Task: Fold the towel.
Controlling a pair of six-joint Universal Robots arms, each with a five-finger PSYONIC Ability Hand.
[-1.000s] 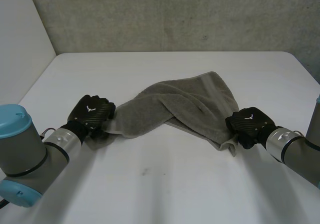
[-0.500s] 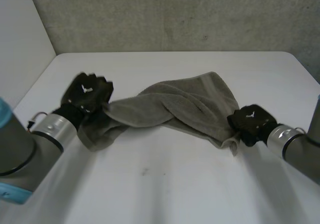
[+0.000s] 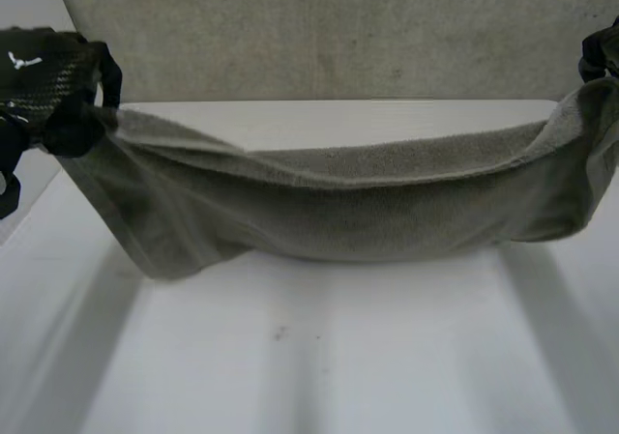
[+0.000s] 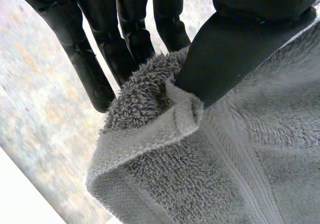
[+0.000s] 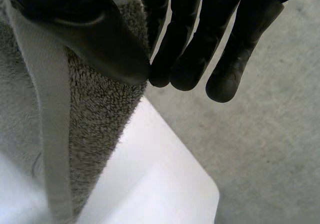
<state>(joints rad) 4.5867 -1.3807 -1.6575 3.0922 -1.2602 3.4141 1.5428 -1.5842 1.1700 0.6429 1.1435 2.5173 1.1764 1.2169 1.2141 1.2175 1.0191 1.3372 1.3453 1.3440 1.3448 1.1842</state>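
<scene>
Towel [image 3: 338, 202] hangs stretched in the air above the table [image 3: 319, 357]. It is strung between my two hands, I judge so that it opens out and its edges can be found before the fold. It sags in the middle, and I cannot tell whether its lower edge touches the table. My left hand [image 3: 39, 76] is raised at one end and my right hand [image 3: 602, 55] at the other, well apart, each gripping a top corner. In the left wrist view my left thumb [image 4: 235, 49] pins a bunched corner against the left fingers [image 4: 125, 39], and the cloth falls away below the palm. In the right wrist view my right thumb [image 5: 95, 39] clamps the hemmed edge against the right fingers [image 5: 190, 49], with the towel dropping from there toward the table.
</scene>
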